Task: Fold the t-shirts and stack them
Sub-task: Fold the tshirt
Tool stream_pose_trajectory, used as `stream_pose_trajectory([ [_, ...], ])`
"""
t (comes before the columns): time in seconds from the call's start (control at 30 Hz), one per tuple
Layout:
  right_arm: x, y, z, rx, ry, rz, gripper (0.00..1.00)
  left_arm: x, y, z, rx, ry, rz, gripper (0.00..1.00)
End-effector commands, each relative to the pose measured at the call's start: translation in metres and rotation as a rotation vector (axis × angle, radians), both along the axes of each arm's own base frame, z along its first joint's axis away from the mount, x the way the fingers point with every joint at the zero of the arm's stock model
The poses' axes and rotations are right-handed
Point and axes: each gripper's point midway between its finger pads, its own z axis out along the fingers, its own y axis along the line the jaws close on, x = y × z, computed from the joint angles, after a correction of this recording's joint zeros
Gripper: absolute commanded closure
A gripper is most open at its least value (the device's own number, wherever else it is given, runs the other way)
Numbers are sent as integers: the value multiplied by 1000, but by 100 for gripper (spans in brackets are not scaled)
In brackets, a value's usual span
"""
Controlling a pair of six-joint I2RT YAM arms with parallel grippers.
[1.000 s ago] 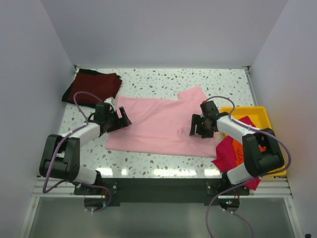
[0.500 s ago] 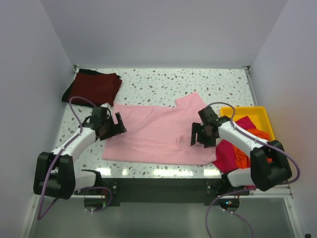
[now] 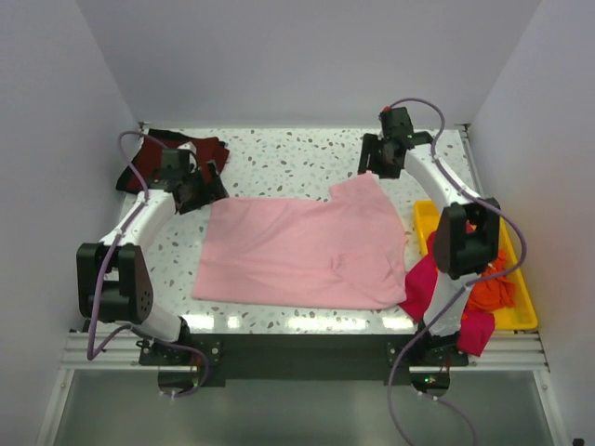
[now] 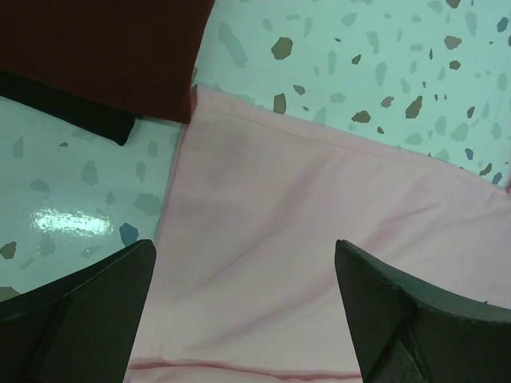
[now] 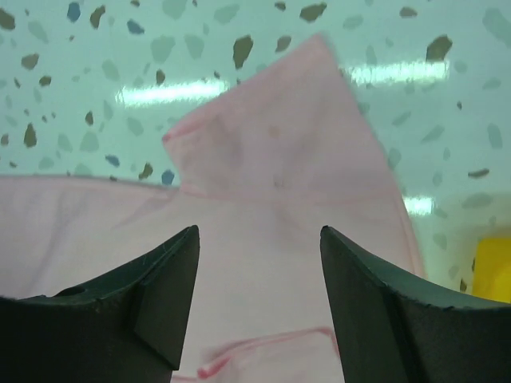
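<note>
Left end effector (image 4: 243, 263) fingers spread wide, above pale pink tee (image 4: 319, 207) corner. Maroon tee (image 4: 104, 48) atop black tee (image 4: 76, 112), top-left on speckled bench (image 4: 359, 56).

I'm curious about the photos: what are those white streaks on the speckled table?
Reflected light, in all three. Top view: bright bars on the glossy speckled tabletop, near edge. Left wrist view: a white patch left of the pale pink cotton t-shirt. Right wrist view: streaks beyond it.
</note>
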Motion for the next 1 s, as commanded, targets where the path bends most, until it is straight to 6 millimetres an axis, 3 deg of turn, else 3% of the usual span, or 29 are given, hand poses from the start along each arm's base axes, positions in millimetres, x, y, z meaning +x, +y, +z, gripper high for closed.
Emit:
stream_pose_trajectory([
  [0.0,51,-6,0,-43,-54,28,35,13,9,14,27,-23,-11,1],
  [0.03,61,-11,-22,-54,-16,18,37,14,11,15,32,-26,-5,1],
  [0.07,75,-11,-17,-55,-40,20,37,14,14,14,35,-21,5,1],
  [0.13,89,-16,-41,-67,-11,17,38,15,18,12,43,-13,11,1],
  [0.17,98,-16,-38,-72,-32,22,38,15,21,12,46,-10,18,1],
  [0.3,115,-23,-60,-90,-25,19,37,17,24,8,56,5,22,1],
  [0.63,124,-27,-98,-83,10,33,38,21,24,-6,60,47,20,1],
  [0.83,120,-27,-110,-84,22,38,40,25,27,-17,75,68,33,2],
  [0.97,119,-22,-118,-67,34,60,46,26,30,-29,88,93,43,2],
])
